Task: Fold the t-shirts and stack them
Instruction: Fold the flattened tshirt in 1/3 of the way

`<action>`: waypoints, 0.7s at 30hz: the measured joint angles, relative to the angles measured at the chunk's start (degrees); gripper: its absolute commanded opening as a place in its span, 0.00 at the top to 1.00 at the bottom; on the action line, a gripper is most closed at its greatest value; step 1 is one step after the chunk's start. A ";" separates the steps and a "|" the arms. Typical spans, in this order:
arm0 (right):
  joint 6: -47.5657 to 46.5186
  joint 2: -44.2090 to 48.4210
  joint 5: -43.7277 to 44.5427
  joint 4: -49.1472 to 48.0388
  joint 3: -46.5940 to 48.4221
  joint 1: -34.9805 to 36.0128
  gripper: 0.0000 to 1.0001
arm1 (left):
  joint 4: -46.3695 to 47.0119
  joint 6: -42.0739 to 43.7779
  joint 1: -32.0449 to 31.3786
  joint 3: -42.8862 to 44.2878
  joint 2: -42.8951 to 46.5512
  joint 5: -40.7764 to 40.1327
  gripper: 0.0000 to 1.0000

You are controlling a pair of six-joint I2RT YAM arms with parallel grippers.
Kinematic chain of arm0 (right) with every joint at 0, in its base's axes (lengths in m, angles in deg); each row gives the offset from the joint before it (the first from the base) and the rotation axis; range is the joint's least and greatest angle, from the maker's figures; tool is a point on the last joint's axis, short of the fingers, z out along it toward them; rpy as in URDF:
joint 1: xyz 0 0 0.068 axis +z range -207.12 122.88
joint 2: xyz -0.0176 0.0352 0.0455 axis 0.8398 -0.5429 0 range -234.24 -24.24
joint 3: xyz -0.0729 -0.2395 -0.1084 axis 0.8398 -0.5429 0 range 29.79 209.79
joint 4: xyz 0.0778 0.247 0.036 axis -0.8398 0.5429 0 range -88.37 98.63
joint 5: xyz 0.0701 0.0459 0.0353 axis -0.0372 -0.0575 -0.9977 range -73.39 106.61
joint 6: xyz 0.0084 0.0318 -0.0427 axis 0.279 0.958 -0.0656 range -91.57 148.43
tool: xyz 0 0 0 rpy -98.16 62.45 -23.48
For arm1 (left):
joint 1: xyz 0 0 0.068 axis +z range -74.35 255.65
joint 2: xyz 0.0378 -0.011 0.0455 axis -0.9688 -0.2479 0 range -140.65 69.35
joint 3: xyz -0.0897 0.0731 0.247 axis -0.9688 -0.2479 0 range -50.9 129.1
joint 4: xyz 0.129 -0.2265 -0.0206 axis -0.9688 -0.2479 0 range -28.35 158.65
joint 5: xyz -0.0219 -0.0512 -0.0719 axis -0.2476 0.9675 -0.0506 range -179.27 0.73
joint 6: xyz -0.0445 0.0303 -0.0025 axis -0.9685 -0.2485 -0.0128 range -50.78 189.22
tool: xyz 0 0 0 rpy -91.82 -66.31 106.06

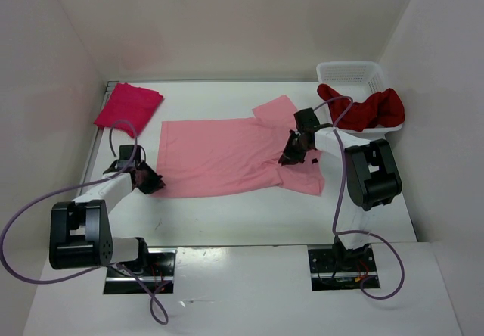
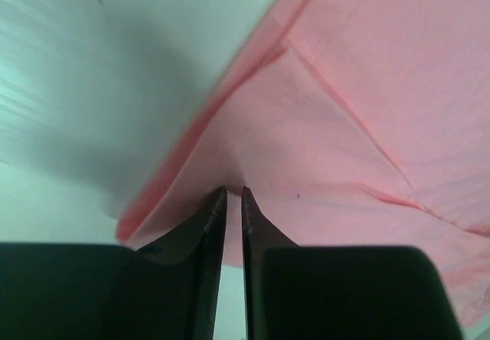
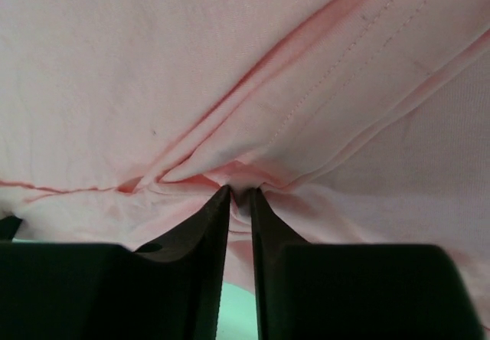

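The left gripper (image 2: 233, 193) and right gripper (image 3: 241, 193) each pinch the light pink shirt (image 1: 219, 158) tight at their tips. The fold looks just begun. Next, the left gripper should pull the shirt left to straighten it.

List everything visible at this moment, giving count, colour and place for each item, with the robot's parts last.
light pink t-shirt: one, light pink, spread flat across the middle of the table
crimson-pink t-shirt: one, bright crimson-pink, folded at the far left corner
dark red t-shirt: one, dark red, bunched and draped over the basket's near rim
mesh basket: one, white plastic, far right corner
table: one, white, walled on three sides
cables: two, purple, one looping off each arm
arms: two, black and white, bases at the near edge
left gripper: one, black, pinching the light pink t-shirt's left edge
right gripper: one, black, pinching a fold at its right end
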 measured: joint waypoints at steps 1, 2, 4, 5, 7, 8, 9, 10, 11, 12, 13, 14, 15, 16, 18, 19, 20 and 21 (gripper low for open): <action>-0.11 0.00 0.07 0.09 0.00 0.00 0.83 | 0.00 0.31 0.74 0.00 0.00 0.09 0.80; -0.26 0.00 0.11 0.22 0.00 0.00 0.87 | 0.00 0.44 1.60 0.00 -0.04 0.09 0.80; -0.61 0.02 0.17 0.59 0.00 0.00 0.87 | 0.15 0.46 3.41 0.00 -0.46 0.22 0.78; -0.76 0.02 0.24 0.92 0.00 0.00 0.89 | 0.35 0.42 4.17 0.00 -0.81 0.55 0.78; -0.98 0.02 0.48 1.57 0.04 0.00 0.89 | 0.74 0.37 5.20 0.00 -1.03 1.16 0.78; -1.03 0.02 0.70 1.95 0.09 0.00 0.89 | 0.92 0.35 5.62 0.00 -1.05 1.33 0.78; -1.18 0.02 0.90 2.21 0.13 0.00 0.89 | 1.03 0.33 6.05 0.00 -1.09 1.44 0.78; -1.25 0.02 1.05 2.43 0.22 0.00 0.89 | 1.16 0.33 6.56 0.00 -1.09 1.46 0.78; -1.38 0.02 1.11 2.86 0.50 0.02 0.89 | 1.25 0.33 6.91 0.00 -1.09 1.46 0.78; -1.46 0.02 1.18 3.34 1.03 0.02 0.89 | 1.31 0.31 7.23 0.00 -1.09 1.44 0.78; -1.62 0.02 1.31 4.04 1.92 0.04 0.89 | 1.36 0.33 7.43 0.02 -1.09 1.42 0.77; -1.81 0.02 1.44 4.39 2.84 0.11 0.89 | 1.38 0.33 7.48 0.02 -1.07 1.40 0.77; -1.99 0.02 1.77 4.74 4.02 0.20 0.89 | 1.40 0.31 7.50 0.02 -1.05 1.38 0.77; -2.10 0.02 1.97 4.76 5.11 0.24 0.89 | 1.33 0.31 7.50 0.04 -0.98 1.31 0.77; -2.27 0.02 2.25 4.79 7.30 0.42 0.90 | 1.11 0.33 7.50 0.15 -0.70 0.74 0.77; -2.32 -0.04 2.23 4.76 8.17 0.44 0.90 | 0.96 0.33 7.50 0.26 -0.55 0.37 0.77; -2.40 -0.24 2.16 4.79 9.09 0.46 0.90 | 0.83 0.35 7.50 0.39 -0.37 -0.02 0.77; -2.45 -0.63 2.12 4.79 10.03 0.52 0.91 | 0.59 0.37 7.52 0.59 -0.26 -0.46 0.77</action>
